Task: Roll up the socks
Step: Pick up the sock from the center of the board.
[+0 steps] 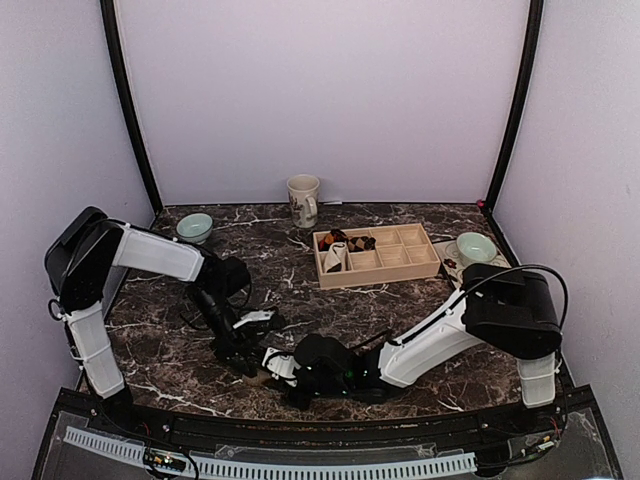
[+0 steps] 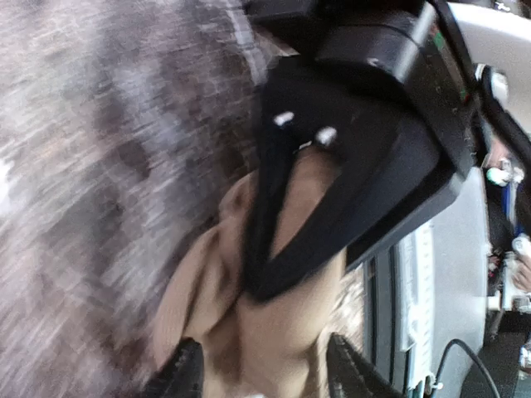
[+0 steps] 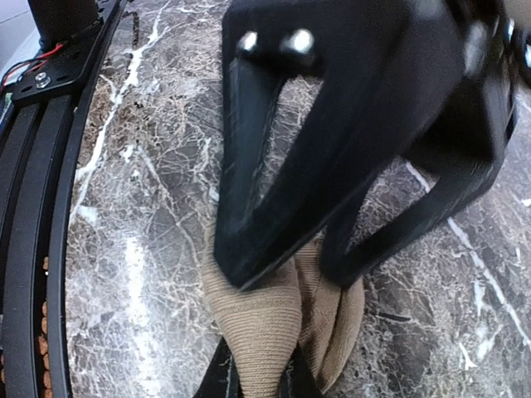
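A plain tan sock [image 3: 257,323] lies bunched on the dark marble table near the front edge, and only a sliver of that sock [image 1: 262,377] shows from above. My right gripper [image 3: 261,377] is shut on a ribbed fold of it. My left gripper [image 2: 265,369] stands open, one finger on each side of the sock [image 2: 274,332]. From above, the left gripper [image 1: 240,352] and right gripper [image 1: 275,365] meet tip to tip over it. A dark checked sock bundle [image 1: 357,241] sits in the wooden tray [image 1: 380,272].
The tray also holds a small white rolled sock [image 1: 335,258]. A cream mug [image 1: 303,200] stands at the back, with a green bowl [image 1: 194,227] at the back left and another bowl [image 1: 476,246] at the right. The black front rail [image 3: 33,207] runs close beside the sock.
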Robot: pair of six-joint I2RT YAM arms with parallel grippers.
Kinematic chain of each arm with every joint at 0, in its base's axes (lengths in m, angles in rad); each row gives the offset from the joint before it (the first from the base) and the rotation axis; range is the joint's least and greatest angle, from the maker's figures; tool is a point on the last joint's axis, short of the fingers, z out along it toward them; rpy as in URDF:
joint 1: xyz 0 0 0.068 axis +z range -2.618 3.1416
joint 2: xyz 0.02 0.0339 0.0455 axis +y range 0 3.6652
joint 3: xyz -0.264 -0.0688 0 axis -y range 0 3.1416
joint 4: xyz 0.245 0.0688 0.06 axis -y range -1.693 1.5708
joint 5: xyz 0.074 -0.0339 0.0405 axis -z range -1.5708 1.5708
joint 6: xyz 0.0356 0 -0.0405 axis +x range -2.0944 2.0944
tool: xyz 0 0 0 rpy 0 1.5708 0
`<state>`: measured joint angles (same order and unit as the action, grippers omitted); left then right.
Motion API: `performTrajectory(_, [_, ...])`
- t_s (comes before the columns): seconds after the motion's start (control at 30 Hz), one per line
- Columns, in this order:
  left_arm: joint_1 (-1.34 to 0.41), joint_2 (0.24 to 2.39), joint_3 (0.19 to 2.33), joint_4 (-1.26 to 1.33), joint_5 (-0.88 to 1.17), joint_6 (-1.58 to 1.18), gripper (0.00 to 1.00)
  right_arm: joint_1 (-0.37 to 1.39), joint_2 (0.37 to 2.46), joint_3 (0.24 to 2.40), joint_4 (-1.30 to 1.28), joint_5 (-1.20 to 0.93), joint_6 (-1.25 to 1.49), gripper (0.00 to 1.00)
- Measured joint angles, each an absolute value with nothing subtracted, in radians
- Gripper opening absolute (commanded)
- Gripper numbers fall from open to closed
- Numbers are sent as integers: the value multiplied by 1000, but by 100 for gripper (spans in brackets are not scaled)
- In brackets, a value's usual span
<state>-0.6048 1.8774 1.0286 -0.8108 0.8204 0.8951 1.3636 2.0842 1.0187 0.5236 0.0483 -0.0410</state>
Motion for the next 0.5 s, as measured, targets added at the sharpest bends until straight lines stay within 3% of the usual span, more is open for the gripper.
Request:
performTrajectory(0.17, [-508, 1713, 1026, -778, 694, 871, 58, 1337, 2074, 1009, 519, -8, 106, 0])
performTrajectory(0.33, [-462, 1449, 1026, -759, 563, 897, 59, 1250, 2064, 1004, 500, -199, 337, 0])
performTrajectory(0.5, [-469, 1202, 1021, -728, 509, 979, 69, 1166, 2064, 1053, 427, -367, 525, 0])
